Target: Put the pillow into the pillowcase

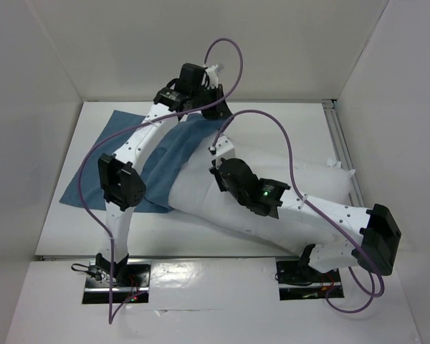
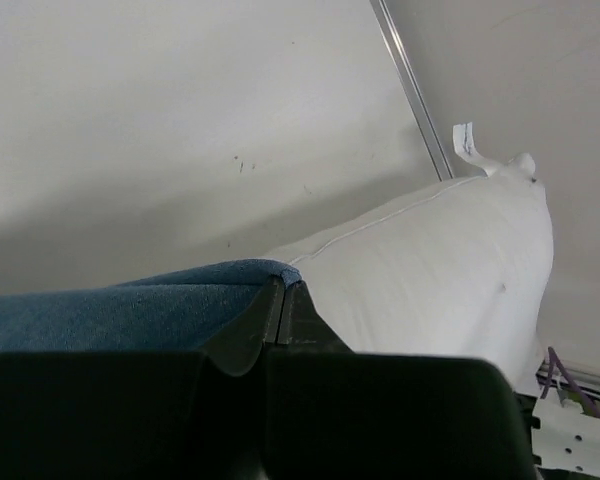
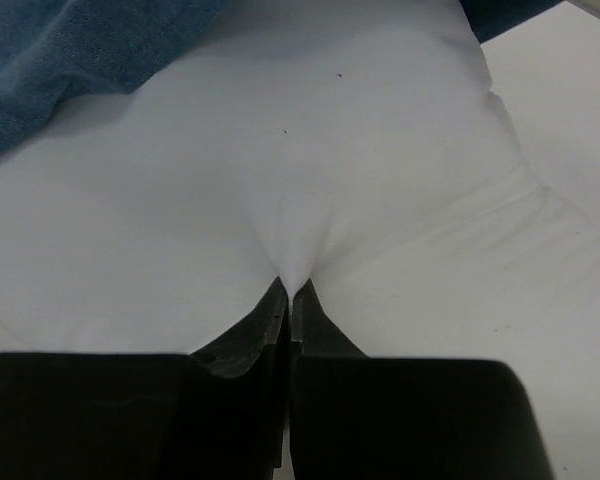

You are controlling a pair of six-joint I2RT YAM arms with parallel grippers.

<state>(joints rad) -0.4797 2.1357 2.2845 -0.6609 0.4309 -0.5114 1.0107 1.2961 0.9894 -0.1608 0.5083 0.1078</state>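
The dusty-blue pillowcase (image 1: pixel 122 168) lies at the left of the table, its right part draped over the pillow's left end. The plump white pillow (image 1: pixel 308 183) lies across the middle and right. My left gripper (image 1: pixel 216 109) is at the back, shut on a lifted edge of the pillowcase (image 2: pixel 160 310); the jaws meet on the blue hem at my left gripper (image 2: pixel 283 286), with the pillow (image 2: pixel 430 260) beyond. My right gripper (image 1: pixel 216 166) is over the pillow's left part, shut on a pinch of pillow fabric (image 3: pixel 290 230), as seen at my right gripper (image 3: pixel 288 288). Pillowcase cloth (image 3: pixel 70 50) shows at the upper left.
White walls enclose the table on the left, back and right. An aluminium rail (image 1: pixel 342 147) runs along the right edge, also in the left wrist view (image 2: pixel 410 95). Purple cables (image 1: pixel 233 54) loop above both arms.
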